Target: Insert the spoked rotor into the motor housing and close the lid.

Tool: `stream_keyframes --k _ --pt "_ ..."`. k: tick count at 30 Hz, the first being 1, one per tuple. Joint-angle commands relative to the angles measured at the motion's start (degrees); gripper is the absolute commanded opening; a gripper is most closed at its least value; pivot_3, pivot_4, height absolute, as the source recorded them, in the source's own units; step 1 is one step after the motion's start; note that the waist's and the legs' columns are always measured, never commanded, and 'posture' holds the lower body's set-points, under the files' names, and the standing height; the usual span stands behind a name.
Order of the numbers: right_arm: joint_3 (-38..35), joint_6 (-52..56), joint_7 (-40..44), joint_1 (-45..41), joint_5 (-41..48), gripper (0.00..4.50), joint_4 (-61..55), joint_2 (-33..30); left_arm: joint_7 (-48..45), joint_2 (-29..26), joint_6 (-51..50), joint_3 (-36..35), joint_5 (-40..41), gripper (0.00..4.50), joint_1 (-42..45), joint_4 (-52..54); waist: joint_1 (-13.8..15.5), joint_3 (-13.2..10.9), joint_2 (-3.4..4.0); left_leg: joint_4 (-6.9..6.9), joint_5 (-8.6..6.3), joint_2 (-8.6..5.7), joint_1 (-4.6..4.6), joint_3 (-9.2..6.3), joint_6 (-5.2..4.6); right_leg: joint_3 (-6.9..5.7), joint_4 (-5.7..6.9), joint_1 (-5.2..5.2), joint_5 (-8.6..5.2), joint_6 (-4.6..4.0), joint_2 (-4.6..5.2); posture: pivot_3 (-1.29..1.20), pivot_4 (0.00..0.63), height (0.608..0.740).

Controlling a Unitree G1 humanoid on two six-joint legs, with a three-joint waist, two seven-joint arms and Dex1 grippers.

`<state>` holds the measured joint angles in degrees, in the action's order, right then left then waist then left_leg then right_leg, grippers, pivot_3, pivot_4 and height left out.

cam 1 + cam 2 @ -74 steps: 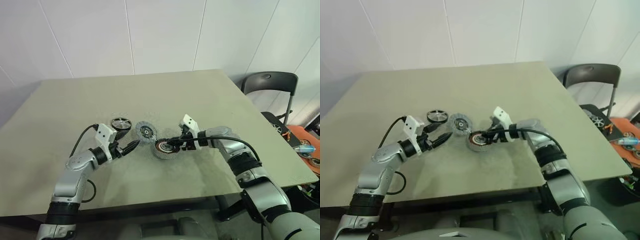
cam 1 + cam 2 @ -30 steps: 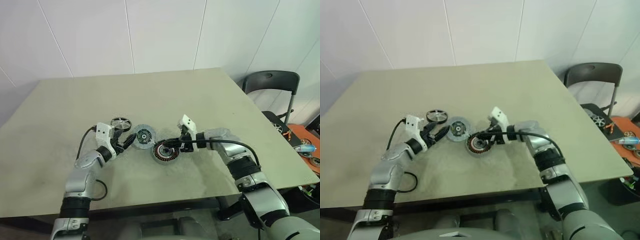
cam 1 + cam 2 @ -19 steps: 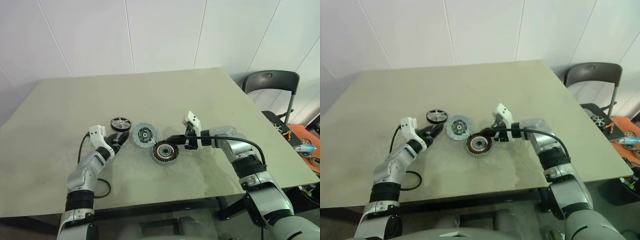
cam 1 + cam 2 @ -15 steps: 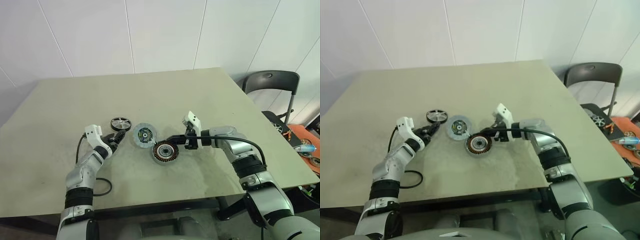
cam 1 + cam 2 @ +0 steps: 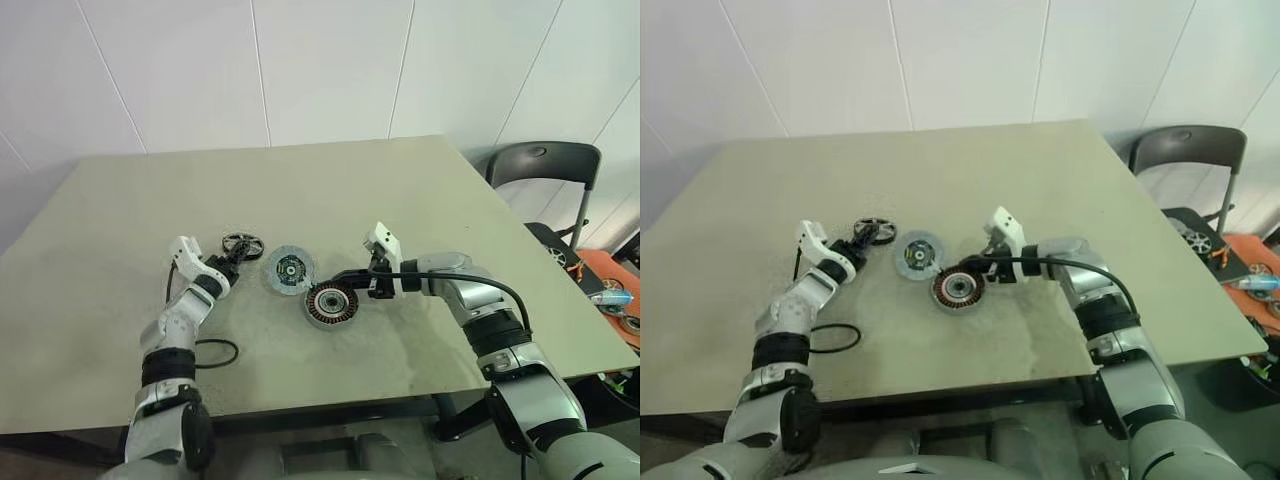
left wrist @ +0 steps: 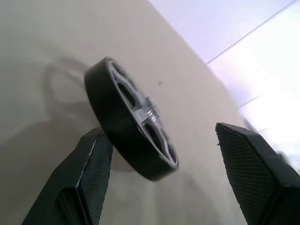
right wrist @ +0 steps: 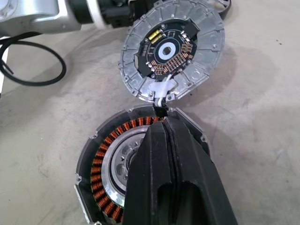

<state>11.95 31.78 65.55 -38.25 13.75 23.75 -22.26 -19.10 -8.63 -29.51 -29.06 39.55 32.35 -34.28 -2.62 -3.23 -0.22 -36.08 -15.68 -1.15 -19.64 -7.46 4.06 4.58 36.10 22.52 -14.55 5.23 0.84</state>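
left eye view: table [image 5: 420, 190] carries everything, mid-span toward its near edge. housing [image 5: 331, 303] lies flat with the right gripper [image 5: 352, 281] clenched, its tip on the rim. lid [image 5: 289, 270] sits just beside, hinged open. rotor [image 5: 240, 245] rests toward the left edge; left gripper [image 6: 161, 180] is spread around it, not gripping. step: rotor pickup. next: close the jaws squarely on the rim, then lift.

Copper-orange coils ring the black motor housing [image 7: 101, 159].
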Motion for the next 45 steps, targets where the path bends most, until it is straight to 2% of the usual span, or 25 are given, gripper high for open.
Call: stream_keyframes --k 1,2,5,11,13,17,19,24,27,33,40,45 --pt "-1.09 -0.47 -0.4 -0.73 0.68 0.01 -1.82 0.11 0.58 -0.84 0.01 -1.12 0.9 3.64 2.38 -2.52 0.01 0.0 0.0 0.02 0.0 0.0 0.0 0.0 0.0 0.0 0.0 0.0 0.0 0.0 0.0 0.0 0.0 0.74" --pt "-1.14 -0.48 -0.48 -0.68 0.68 0.01 -1.82 0.08 0.7 -0.86 0.06 -1.17 0.65 3.64 2.51 -2.97 0.0 0.0 0.0 0.03 0.0 0.0 0.0 0.0 0.0 0.0 0.0 0.01 0.0 0.0 0.0 0.0 0.0 0.74" --pt "-1.22 -0.53 -0.69 -0.53 0.73 0.0 -1.79 0.0 1.79 -0.52 -0.19 -2.6 1.48 3.06 2.47 -3.91 0.06 -0.01 -0.01 0.03 0.0 0.0 -0.03 0.0 0.0 0.0 0.0 0.04 0.0 0.0 0.0 0.0 0.0 0.74" --pt "-1.09 -0.83 -1.21 -0.85 0.65 0.0 -1.2 0.44 3.36 0.05 -0.83 -5.06 3.59 1.02 1.94 -2.74 0.08 -0.01 -0.04 0.01 0.0 0.0 -0.05 -0.01 0.0 0.0 0.0 0.04 0.0 0.0 0.01 0.0 0.0 0.74" --pt "-1.14 -0.89 -1.24 -0.95 0.7 0.0 -1.11 0.51 3.92 -0.01 -0.73 -5.47 4.25 0.48 1.72 -2.37 -0.07 0.0 -0.04 0.0 0.0 0.0 0.0 0.0 0.01 0.0 0.0 -0.01 0.0 0.0 0.01 0.0 0.0 0.74" --pt "-3.43 -0.26 -1.07 -1.15 2.93 0.0 -1.88 0.79 1.6 0.71 1.27 -8.75 9.11 0.44 1.68 0.56 -0.13 -0.02 -0.06 0.01 0.0 0.01 0.05 0.0 0.01 0.01 0.04 -0.02 0.0 0.0 -0.01 0.0 0.0 0.74" --pt "-5.72 1.08 -0.7 -0.94 5.14 0.0 -3.17 0.1 -0.86 0.94 -0.54 -9.35 12.85 0.44 1.44 5.62 -0.03 -0.09 -0.17 0.01 0.0 0.01 0.01 -0.02 0.01 0.0 0.04 0.02 0.0 0.0 -0.01 0.0 0.0 0.74" --pt "-7.95 3.59 1.12 2.57 7.26 0.0 -5.85 -4.52 -9.92 3.17 -8.45 -4.42 23.71 0.44 -2.06 26.63 0.52 -0.11 -0.23 -0.16 0.02 -0.07 -0.79 -0.11 0.04 -0.06 -0.03 0.57 0.2 -0.18 0.1 0.0 0.0 0.74" --pt "-6.82 3.77 2.52 5.81 6.13 0.0 -6.69 -8.63 -12.71 4.56 -12.41 -0.18 28.39 0.44 -3.49 35.07 0.93 -0.11 -0.23 -0.15 0.01 -0.24 -0.82 -0.09 0.04 -0.05 -0.09 0.54 0.16 -0.09 0.3 0.0 0.0 0.74" --pt "-6.04 3.81 4.58 10.1 5.89 0.0 -9.42 -13.06 -11.86 5.14 -22.15 6.81 32.62 0.44 -4.1 32.12 0.27 -0.11 -0.21 -0.22 0.01 -0.18 -0.63 0.04 0.02 0.04 -0.02 0.44 0.0 0.14 0.15 0.0 0.0 0.74" --pt "-7.26 4.63 2.72 11.49 6.65 0.0 -10.67 -13.17 -5.63 5.53 -31.41 6.97 40.18 0.44 -7.32 26.98 -1.14 -0.13 -0.24 -0.25 0.01 -0.06 -0.45 0.03 0.02 0.05 0.02 0.29 0.0 0.1 0.02 0.0 0.0 0.74" --pt "-7.31 4.67 1.97 11.48 6.8 0.0 -10.36 -12.63 -0.65 3.03 -37.7 7.43 43.8 0.44 -11.43 26.23 -1.14 -0.14 -0.24 -0.24 0.01 -0.07 -0.53 0.0 0.02 0.05 -0.01 0.35 0.02 0.11 0.06 0.0 0.0 0.74"
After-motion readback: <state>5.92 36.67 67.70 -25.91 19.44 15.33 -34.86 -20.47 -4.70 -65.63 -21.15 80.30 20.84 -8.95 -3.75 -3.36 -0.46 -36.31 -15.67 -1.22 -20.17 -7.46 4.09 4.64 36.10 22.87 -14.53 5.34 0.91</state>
